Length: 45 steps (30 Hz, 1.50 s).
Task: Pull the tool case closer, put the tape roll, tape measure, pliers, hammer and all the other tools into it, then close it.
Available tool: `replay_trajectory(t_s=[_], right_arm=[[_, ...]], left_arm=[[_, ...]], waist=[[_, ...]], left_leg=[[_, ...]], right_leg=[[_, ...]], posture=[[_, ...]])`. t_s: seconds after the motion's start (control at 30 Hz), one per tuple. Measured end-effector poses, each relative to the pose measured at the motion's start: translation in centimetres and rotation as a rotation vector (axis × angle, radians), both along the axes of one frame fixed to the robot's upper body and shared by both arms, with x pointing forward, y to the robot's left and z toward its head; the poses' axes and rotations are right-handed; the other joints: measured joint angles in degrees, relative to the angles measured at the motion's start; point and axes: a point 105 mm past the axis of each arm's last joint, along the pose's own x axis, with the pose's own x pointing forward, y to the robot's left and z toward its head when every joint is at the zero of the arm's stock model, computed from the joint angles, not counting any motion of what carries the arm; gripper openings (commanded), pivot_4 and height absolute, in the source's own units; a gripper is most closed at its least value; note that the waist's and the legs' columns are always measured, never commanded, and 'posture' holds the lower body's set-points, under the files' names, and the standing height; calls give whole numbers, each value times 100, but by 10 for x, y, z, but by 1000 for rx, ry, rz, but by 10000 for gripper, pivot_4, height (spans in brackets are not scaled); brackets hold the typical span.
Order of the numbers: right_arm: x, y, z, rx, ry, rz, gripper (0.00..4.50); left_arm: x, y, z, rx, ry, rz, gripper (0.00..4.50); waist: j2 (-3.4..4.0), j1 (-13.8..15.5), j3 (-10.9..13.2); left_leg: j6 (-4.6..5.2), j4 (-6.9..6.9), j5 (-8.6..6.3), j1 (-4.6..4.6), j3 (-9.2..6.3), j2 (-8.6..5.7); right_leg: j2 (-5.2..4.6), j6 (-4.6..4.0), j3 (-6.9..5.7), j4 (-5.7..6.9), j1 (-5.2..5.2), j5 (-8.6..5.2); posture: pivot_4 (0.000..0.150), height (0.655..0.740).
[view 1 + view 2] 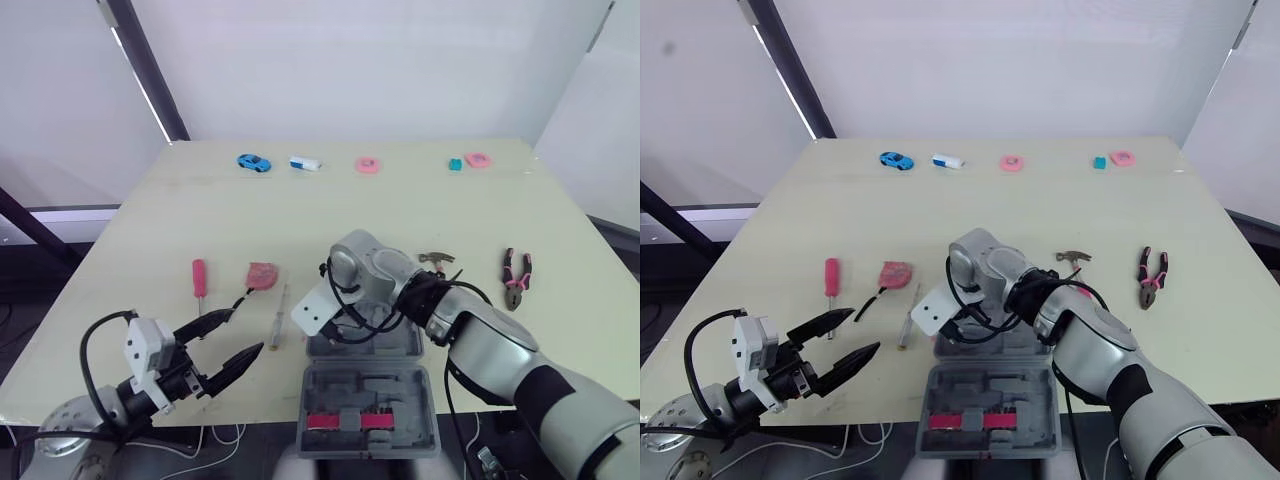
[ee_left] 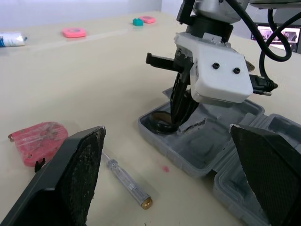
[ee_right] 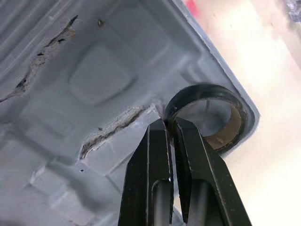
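Step in hand: we are setting the black tape roll with its brown card core (image 3: pixel 207 90) into a corner pocket of the open grey plastic tool case (image 1: pixel 368 385), which lies at the near edge of the pale wooden table (image 1: pixel 300 220).
Right gripper (image 3: pixel 169 123): down inside the case, its two black fingers drawn narrow and, as far as we can make out, pinching the roll's wall (the roll looks seated in the pocket).
Left gripper (image 1: pixel 246 331): it hovers over the table's near left, fingers (image 2: pixel 80 174) spread wide, holding nothing.
Waiting outside the case: a red tape measure (image 1: pixel 262 275), a red-handled screwdriver (image 1: pixel 199 275) and a slim clear-handled screwdriver (image 1: pixel 279 315) to its left; a small hammer (image 1: pixel 436 262) and pink-and-black pliers (image 1: pixel 516 278) to its right.
Next move: we judge it calls for releasing the roll and lifting straight up, so the roll is not dragged out.
Writing: no brand or label we can read on case or tools.
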Motion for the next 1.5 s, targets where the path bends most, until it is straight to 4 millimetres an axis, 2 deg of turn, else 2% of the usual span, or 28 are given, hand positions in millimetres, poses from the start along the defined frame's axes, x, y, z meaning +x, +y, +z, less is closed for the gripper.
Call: replay_trajectory(t_s=[0.17, 0.27, 0.53, 0.9, 1.17, 1.3, 1.5], right_arm=[[3, -7, 0, -8, 0, 11, 269], [6, -13, 0, -17, 0, 5, 9772], [10, -25, 13, -1, -6, 6, 9772], [4, -19, 22, 65, 26, 26, 9772], [14, -30, 12, 77, 36, -25, 9772], [17, -30, 2, 72, 29, -30, 9772], [13, -23, 2, 74, 32, -10, 9772]], left_arm=[[0, 1, -1, 1, 3, 5, 45000], [0, 1, -1, 1, 4, 7, 45000], [3, 0, 2, 3, -10, 0, 45000], [6, -1, 4, 13, -20, -13, 45000], [8, -3, 3, 16, -14, -27, 45000], [8, -3, 2, 21, -3, -33, 45000], [8, -2, 2, 21, 3, -32, 45000]], waist=[[0, 13, 1], [-1, 10, 1], [-2, 5, 3], [-2, 9, 3], [-2, 2, 3], [-2, -1, 4], [-2, 4, 4]], left_leg=[[0, 0, 0, -2, 1, -1], [0, 0, 0, -2, 1, -1], [0, -1, 0, -2, 1, 0], [0, -2, 0, -2, 1, 0], [0, -3, 0, -2, 3, 0], [0, -8, 0, -2, 4, 1], [0, -9, 0, -2, 4, 2]], right_leg=[[-2, 0, 0, -2, 0, 0], [-2, 0, 0, -2, 0, 0], [-1, 0, 1, -2, -1, 0], [-1, 0, 1, -2, -1, 0], [-1, 0, 3, -2, -2, 0], [0, -1, 3, -3, -5, 0], [-2, -1, 4, -4, -5, 0]], posture=[[1500, 7400], [1500, 7400], [1500, 7400], [1500, 7400], [1500, 7400], [1500, 7400], [1500, 7400]])
